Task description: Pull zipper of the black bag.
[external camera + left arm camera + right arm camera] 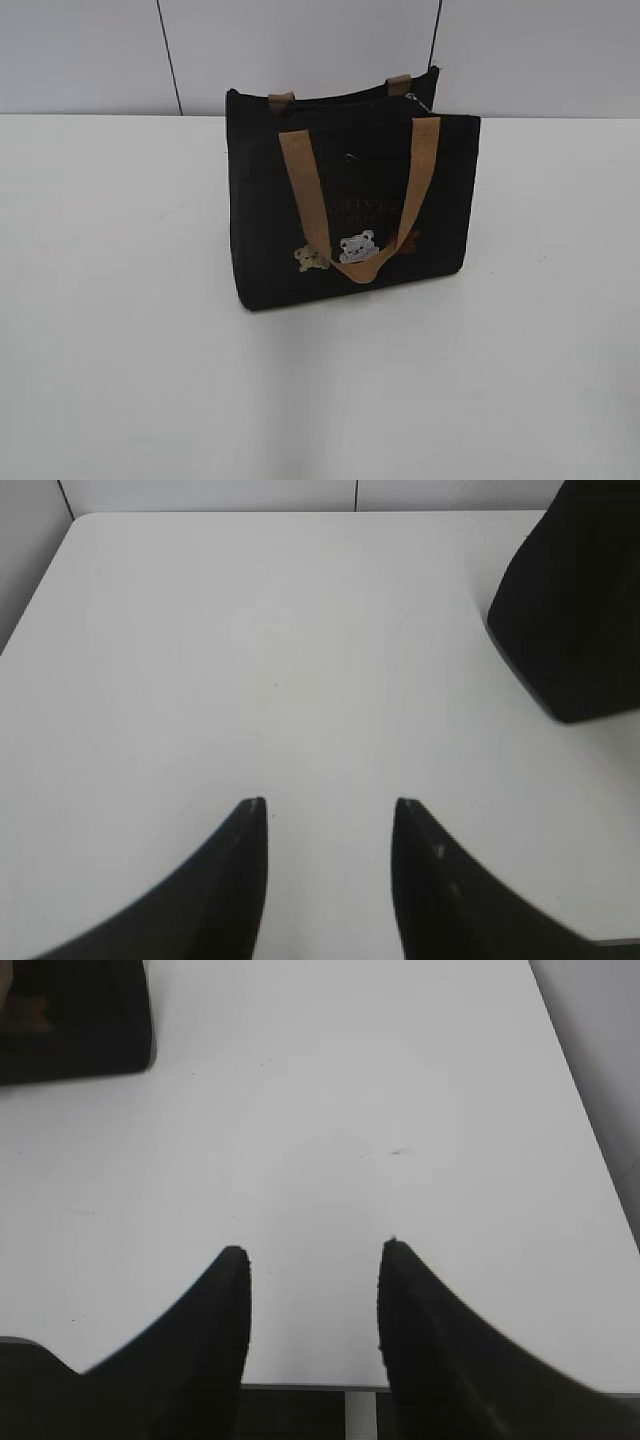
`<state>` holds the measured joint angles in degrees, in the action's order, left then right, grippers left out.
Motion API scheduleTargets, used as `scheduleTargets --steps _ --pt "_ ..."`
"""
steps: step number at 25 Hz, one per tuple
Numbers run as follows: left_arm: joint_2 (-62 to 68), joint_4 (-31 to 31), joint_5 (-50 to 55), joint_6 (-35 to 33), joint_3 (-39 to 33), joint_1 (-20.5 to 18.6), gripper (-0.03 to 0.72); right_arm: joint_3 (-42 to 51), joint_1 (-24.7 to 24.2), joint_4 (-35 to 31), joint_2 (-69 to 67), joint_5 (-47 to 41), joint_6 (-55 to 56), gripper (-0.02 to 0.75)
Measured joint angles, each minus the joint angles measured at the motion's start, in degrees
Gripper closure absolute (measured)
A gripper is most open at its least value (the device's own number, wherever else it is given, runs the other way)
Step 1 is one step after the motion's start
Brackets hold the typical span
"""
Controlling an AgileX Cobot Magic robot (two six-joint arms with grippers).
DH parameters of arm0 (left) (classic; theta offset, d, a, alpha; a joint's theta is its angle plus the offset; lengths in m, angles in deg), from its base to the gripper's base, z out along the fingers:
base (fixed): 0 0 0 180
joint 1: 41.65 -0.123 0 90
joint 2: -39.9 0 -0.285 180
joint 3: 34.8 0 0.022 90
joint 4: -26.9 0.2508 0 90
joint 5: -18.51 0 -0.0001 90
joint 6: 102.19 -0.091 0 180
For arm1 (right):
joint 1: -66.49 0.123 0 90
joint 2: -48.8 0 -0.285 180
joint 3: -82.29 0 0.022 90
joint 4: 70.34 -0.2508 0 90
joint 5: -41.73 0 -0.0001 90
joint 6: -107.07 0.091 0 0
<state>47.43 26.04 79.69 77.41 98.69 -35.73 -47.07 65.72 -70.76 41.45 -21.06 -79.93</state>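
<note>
The black bag (pixel 400 200) stands upright in the middle of the white table, with tan handles and small bear patches on its face. Its dark top seam runs between the handle loops; I cannot make out the zipper ring there. My left gripper (pixel 328 802) is open and empty above bare table, and the bag's corner (pixel 570 610) shows far to its upper right. My right gripper (pixel 315 1248) is open and empty near the table's front edge, and the bag's corner (pixel 70 1020) shows at its upper left. Neither gripper shows in the exterior view.
The white table (pixel 120 350) stretches wide on both sides of the bag. A grey panelled wall (pixel 90 50) stands behind it. The table's front edge (pixel 300 1388) lies just under the right gripper.
</note>
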Motion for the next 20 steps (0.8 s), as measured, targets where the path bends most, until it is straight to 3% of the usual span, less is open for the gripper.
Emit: scheduleTargets --steps 20 --pt "0.0 0.0 0.0 0.0 0.0 0.0 0.377 0.0 0.0 -0.2 0.0 0.0 0.0 0.414"
